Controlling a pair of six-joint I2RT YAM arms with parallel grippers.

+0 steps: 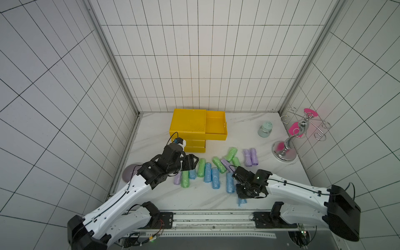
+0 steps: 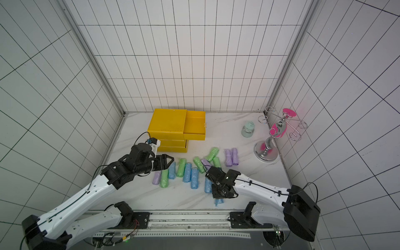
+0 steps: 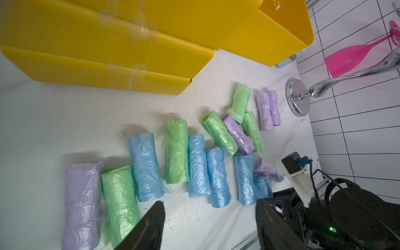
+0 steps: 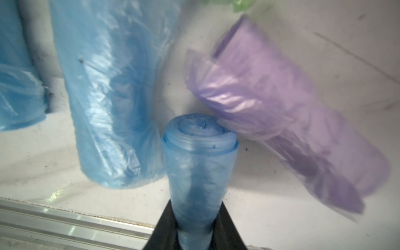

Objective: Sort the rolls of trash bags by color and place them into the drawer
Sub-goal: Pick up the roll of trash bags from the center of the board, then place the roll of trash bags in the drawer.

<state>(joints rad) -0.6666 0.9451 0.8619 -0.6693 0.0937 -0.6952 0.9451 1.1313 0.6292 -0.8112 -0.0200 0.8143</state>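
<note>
— Blue crinkly plastic, that's the catch! My right fingers (image 4: 229, 225) are clamped on one end of a blue roll (image 4: 199, 173), and its free end points at the wrist camera.
— Where is that from the yellow drawer unit (image 1: 188, 125)?
— Well out in front of it, at the bench (image 1: 194, 199) edge farthest from the unit. A purple roll (image 4: 281, 104) sits just beside the tip. The other rolls (image 1: 207, 173) lie scattered between this one and the unit.
— And your other side?
— My left fingers (image 3: 149, 225) stand apart, empty, close to the unit's front corner.
— So which step is this?
— The pick-up of a blue one, I'd say. The top drawer (image 1: 216, 125) is pulled out and looks empty. Next I should lift straight up, clear of that purple neighbour, carry the roll over the drawer's wall, and lower it in before letting go.
</note>
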